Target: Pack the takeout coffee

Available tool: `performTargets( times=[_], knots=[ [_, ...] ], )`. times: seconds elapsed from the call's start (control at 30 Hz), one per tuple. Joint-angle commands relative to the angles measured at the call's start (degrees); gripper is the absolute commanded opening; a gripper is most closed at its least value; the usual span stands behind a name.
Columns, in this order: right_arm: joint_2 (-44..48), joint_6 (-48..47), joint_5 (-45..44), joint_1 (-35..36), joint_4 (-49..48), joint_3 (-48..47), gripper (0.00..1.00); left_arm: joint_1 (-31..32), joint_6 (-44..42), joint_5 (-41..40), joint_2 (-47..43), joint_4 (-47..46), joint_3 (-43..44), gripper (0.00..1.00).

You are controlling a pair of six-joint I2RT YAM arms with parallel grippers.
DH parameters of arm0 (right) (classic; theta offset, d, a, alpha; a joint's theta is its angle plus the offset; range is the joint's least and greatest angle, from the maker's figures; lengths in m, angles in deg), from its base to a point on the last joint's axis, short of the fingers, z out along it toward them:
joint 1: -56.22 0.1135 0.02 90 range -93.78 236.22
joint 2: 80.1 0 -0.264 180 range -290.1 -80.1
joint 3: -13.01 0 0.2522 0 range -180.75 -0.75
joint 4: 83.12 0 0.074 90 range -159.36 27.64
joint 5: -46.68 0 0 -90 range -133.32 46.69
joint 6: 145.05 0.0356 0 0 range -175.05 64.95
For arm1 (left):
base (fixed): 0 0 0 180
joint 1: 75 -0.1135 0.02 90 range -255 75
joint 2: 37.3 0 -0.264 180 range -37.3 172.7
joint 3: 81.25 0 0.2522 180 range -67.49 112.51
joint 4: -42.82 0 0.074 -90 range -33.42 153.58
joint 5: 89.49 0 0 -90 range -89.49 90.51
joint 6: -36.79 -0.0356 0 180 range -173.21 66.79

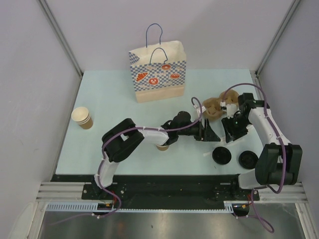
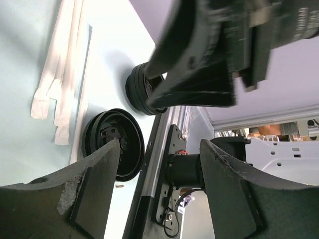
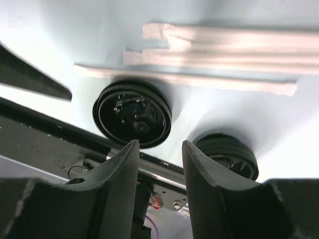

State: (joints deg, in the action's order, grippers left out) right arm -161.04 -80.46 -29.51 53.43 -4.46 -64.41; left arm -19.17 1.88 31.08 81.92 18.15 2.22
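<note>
The takeout coffee [image 1: 162, 147] stands on the tabletop [image 1: 109, 94] behind the left tool [image 2: 159, 145], mostly hidden under that arm. That tool's jaws stand wide apart, empty. The right tool [image 3: 160, 145] is narrowly parted, empty, a loose black lid [image 3: 132, 114] just beyond its fingertips.

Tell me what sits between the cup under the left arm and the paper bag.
Only the left arm: its forearm lies over the cup, hiding its top. The table from there to the paper bag looks bare.
</note>
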Motion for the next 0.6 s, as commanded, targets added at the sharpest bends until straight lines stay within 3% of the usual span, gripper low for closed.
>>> performTargets(
  times=[0.0, 0.57],
  knots=[
    [-2.54, 1.24, -2.82, 2.17, -3.56, 0.20, 0.45, -0.29, -2.00, -0.33, -2.59, -0.24, -0.89, 0.71],
    [-11.86, -3.07, -3.52, 5.07, -5.13, 2.84, 0.40, -0.55, -1.30, 0.11, -2.41, -1.47, -1.33, 0.72]
  ],
)
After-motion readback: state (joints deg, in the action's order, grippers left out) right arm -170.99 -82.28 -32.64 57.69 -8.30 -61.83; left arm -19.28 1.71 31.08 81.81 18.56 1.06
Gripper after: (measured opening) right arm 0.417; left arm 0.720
